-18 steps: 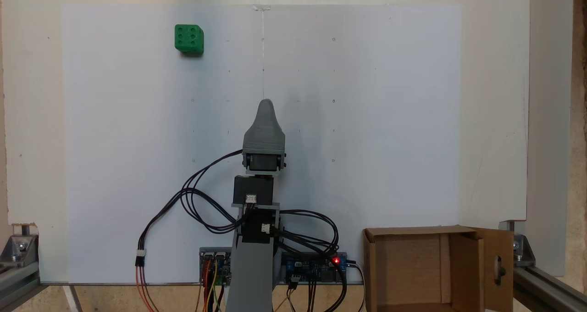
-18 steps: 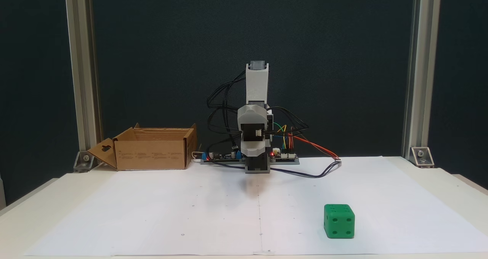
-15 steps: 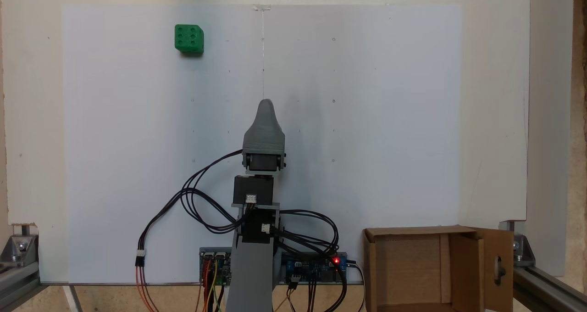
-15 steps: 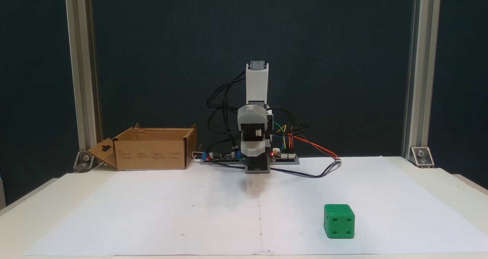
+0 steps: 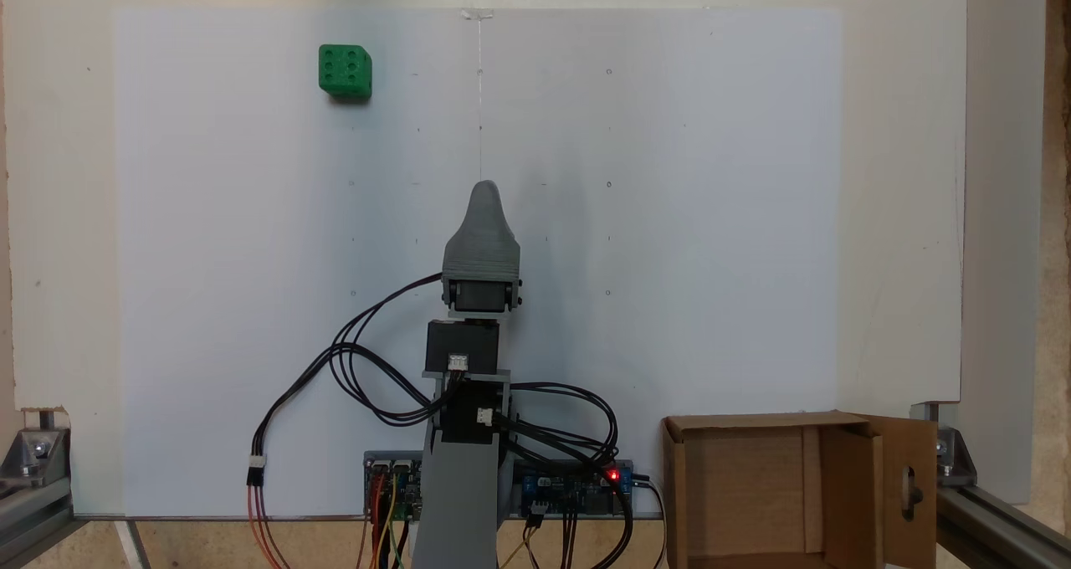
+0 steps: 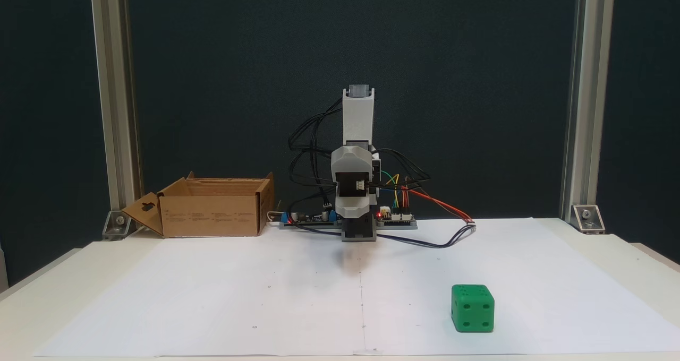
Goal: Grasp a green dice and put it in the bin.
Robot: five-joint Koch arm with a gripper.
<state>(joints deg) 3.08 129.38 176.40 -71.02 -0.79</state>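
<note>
The green dice point(image 5: 345, 71) sits on the white paper sheet, far from the arm at the upper left in a fixed view; it is at the lower right, close to the camera, in another fixed view point(image 6: 472, 308). The bin point(image 5: 782, 489), an open brown cardboard box with a slotted side flap, stands beside the arm's base point(image 6: 212, 207). My gripper point(image 5: 484, 192) hangs low over the middle of the sheet in a folded pose, well apart from both point(image 6: 353, 213). Its grey jaws lie one over the other, with an open gap between them. Nothing shows in its grasp.
Controller boards with a red light point(image 5: 615, 475) and looping cables point(image 5: 368, 368) lie around the arm's base. Aluminium frame posts point(image 6: 581, 106) stand at the table's back corners. The white paper sheet point(image 5: 669, 217) covers most of the table.
</note>
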